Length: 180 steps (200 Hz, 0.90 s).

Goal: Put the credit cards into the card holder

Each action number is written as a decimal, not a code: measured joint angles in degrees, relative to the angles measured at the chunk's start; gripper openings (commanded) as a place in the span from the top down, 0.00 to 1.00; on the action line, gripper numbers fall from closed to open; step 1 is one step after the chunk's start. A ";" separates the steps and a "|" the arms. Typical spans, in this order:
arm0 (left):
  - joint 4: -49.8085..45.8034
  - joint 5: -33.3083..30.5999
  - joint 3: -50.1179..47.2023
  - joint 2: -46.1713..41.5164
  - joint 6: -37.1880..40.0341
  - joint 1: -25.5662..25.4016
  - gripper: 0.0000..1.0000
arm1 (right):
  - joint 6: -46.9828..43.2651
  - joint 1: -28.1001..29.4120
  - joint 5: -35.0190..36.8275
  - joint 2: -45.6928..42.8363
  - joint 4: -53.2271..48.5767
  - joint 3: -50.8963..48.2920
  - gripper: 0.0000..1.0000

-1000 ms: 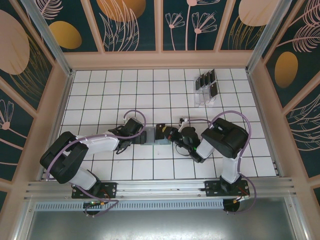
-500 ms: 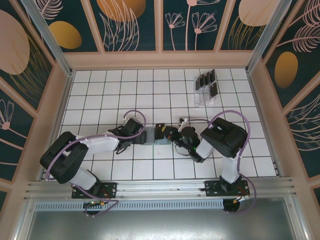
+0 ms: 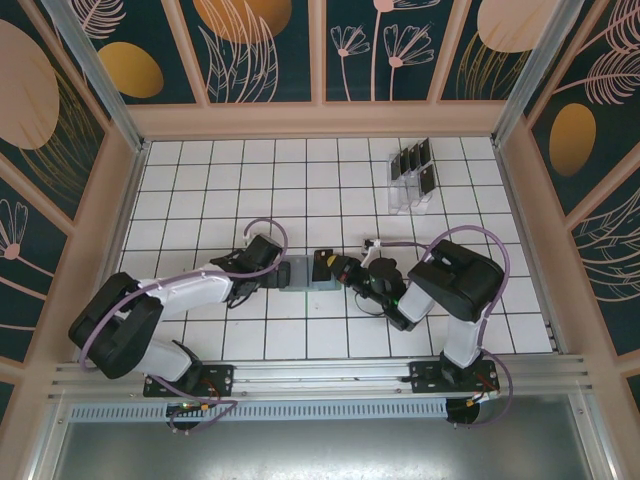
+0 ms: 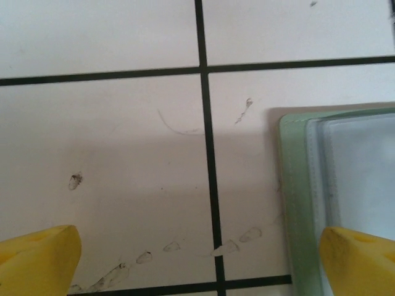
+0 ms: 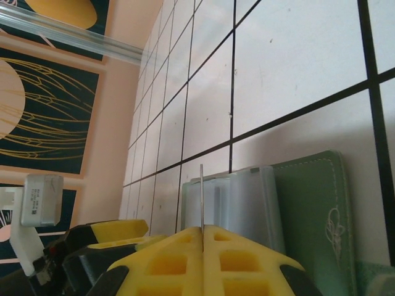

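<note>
card (image 5: pixel 202 191): pinched edge-on in closed right hand (image 5: pixel 202 239), at open holder (image 5: pixel 308 209) on desk (image 5: pixel 296 61). left hand (image 4: pixel 197 262): spread wide, holder's edge between fingers.

The tiled table (image 3: pixel 200 180) bears the open card holder (image 5: pixel 308 209) and a clear rack (image 3: pixel 412 180).

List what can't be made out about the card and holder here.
- Card, right wrist view: edge-on, a thin line; face hidden, lower part between the jaws.
- Holder, top view: partly covered by both jaws, pockets too small to count.
- Holder, left wrist view: cut off by the right edge.
- Racked cards, top view: too small to count.
</note>
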 measured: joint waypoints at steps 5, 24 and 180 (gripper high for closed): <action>-0.28 0.13 0.46 -0.22 0.02 0.00 0.02 | 0.00 0.00 0.00 -0.11 0.00 0.00 1.00; -0.83 0.42 2.38 -0.46 0.04 -0.17 0.02 | -0.13 0.00 -0.04 -0.20 -0.09 0.00 1.00; -1.38 -6.12 4.07 6.84 -1.16 -4.55 0.01 | -0.57 -0.02 -0.68 -0.17 -1.20 1.92 1.00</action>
